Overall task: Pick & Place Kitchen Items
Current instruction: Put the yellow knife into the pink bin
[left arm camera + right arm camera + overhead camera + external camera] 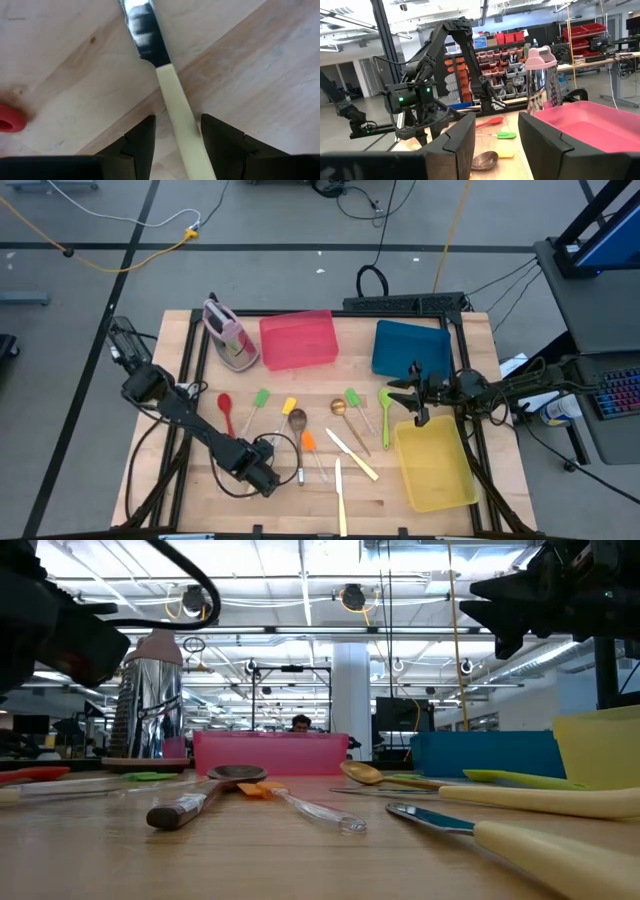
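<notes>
A: Where is the left tool point(268, 480)?

B: Low over the table point(200, 515), fingers spread either side of a cream-handled knife point(175, 100), not clenched on it. A red piece point(10, 119) is cut off at the edge of its view.

A: And the right tool point(418, 406)?

B: Raised between the blue tray point(410, 348) and yellow tray point(435, 470), released, holding nothing. The other utensils lie mid-table; the pink-grey stand point(228, 335) is beside the red tray point(298, 340).

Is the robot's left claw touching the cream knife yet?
Cannot tell. In the left wrist view the left gripper straddles the cream knife handle; one finger looks against it, but contact isn't plain.
</notes>
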